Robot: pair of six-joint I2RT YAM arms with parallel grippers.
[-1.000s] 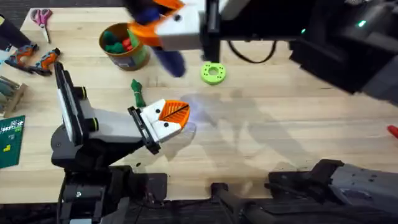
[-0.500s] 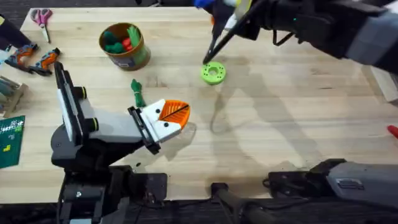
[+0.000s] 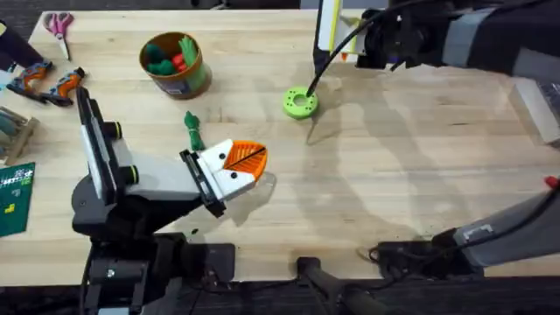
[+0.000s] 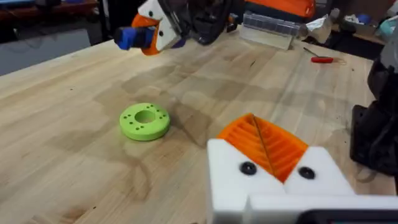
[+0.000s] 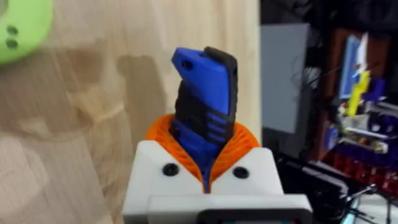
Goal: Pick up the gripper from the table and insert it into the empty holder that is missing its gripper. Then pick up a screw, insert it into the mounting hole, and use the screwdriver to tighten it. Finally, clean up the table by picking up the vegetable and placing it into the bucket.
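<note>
1. The right claw [image 5: 205, 177] clamps the screwdriver [image 5: 204, 106] between its orange ribbed pads, with the blue and black body sticking out past the white finger blocks.
2. In the left wrist view the right claw [image 4: 155, 34] hangs above the far part of the tabletop [image 4: 74, 87], a blue piece showing at its end.
3. In the overhead view the right arm reaches across the far side of the tabletop [image 3: 394, 175], and a thin dark cable or shaft slants down from it toward the green ring [image 3: 300, 102].
4. The green ring lies flat on the wood, near the middle and toward the far side; in the right wrist view only its edge shows [image 5: 22, 28].
5. The left claw [image 3: 238, 169] is held still well above the middle of the tabletop, its white blocks and orange pads pressed together with nothing between them.
6. A small green vegetable [image 3: 192, 129] lies on the wood just beyond the left claw, on its far-left side.
7. The bucket [image 3: 176, 64] stands at the far left, with green and red pieces inside.
8. Scissors [image 3: 59, 26] lie at the far-left corner, and orange-handled pliers [image 3: 48, 81] lie near the left edge.
</note>
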